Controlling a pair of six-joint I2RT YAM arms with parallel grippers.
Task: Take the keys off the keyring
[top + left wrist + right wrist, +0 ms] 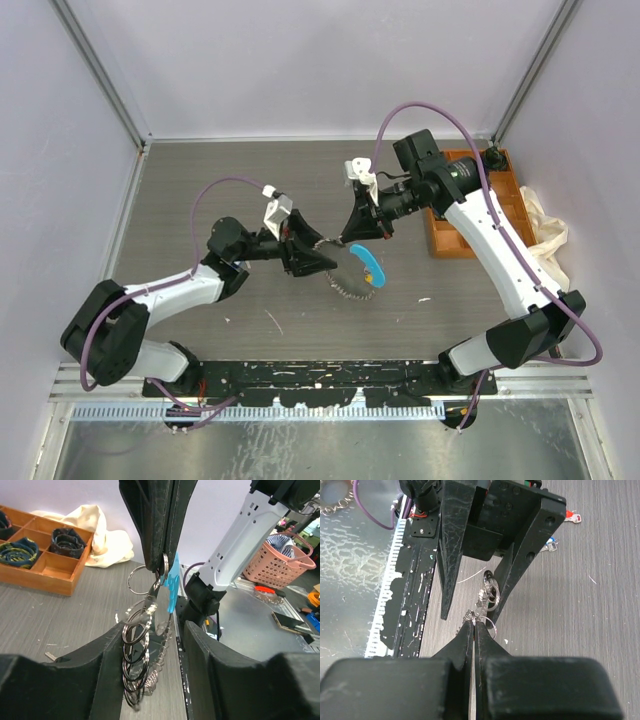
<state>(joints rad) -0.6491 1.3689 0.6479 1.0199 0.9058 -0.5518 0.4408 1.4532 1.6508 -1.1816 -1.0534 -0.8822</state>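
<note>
The keyring (pixel 345 285), a silvery chain of rings with a light-blue curved piece (pixel 367 268), hangs between both grippers over the grey table. My right gripper (pixel 475 622) is shut on one small ring at the chain's top; in the left wrist view it comes down from above (pixel 162 567). My left gripper (pixel 152 630) stands open around the lower chain, and several rings (pixel 135 655) lie against its left finger. A red-headed key (pixel 572 516) and a blue-headed key (pixel 551 544) lie loose on the table beyond the left gripper.
A wooden compartment tray (pixel 470 215) with a cream cloth (pixel 545 225) beside it sits at the right. A black rail (pixel 320 375) runs along the near edge. A pink basket (pixel 280 562) stands off the table.
</note>
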